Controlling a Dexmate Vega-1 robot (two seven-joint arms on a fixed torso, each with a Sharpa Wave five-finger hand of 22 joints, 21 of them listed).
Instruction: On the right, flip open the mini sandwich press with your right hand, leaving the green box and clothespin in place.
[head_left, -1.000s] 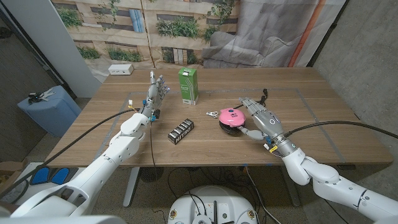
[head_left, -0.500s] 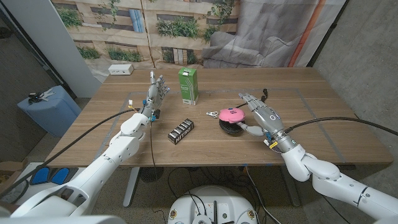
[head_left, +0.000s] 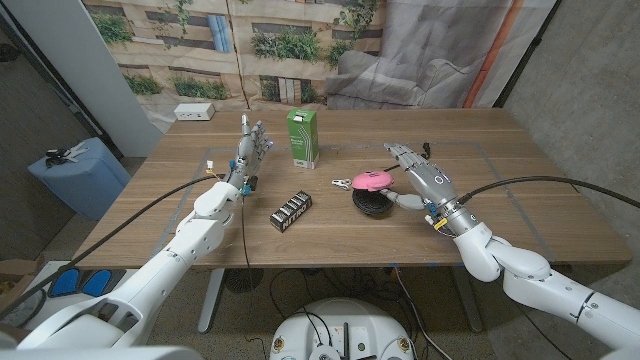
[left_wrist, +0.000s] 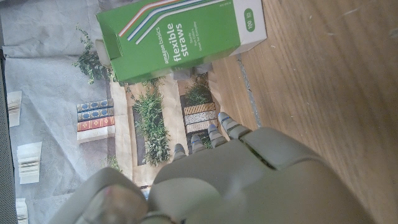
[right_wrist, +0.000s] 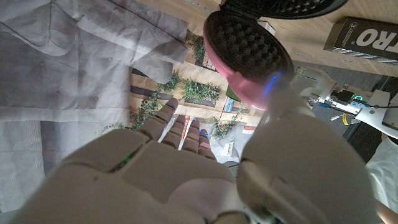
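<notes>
The mini sandwich press (head_left: 371, 193) sits right of the table's middle. Its pink lid (head_left: 372, 180) is raised and tilted above the black base (head_left: 372, 204). My right hand (head_left: 425, 183) is just right of it, fingers stretched out past the lid and thumb against the lid's edge. The right wrist view shows the lid's dark ribbed inner plate (right_wrist: 247, 42) with my thumb (right_wrist: 292, 118) touching its pink rim. A clothespin (head_left: 342, 183) lies just left of the press. The green straw box (head_left: 302, 137) (left_wrist: 180, 34) stands upright at the middle back. My left hand (head_left: 250, 150) stands upright beside it, fingers apart, holding nothing.
A black printed pack (head_left: 292, 211) (right_wrist: 367, 37) lies in front of the green box. A white power strip (head_left: 194, 112) sits at the far left corner. A cable (head_left: 425, 152) lies behind my right hand. A blue bin (head_left: 75, 170) stands off the table's left side.
The pink lid has gone from closed to raised and tilted, exposing the black base. My right hand has lifted and drawn slightly back to the right. The left hand has not moved.
</notes>
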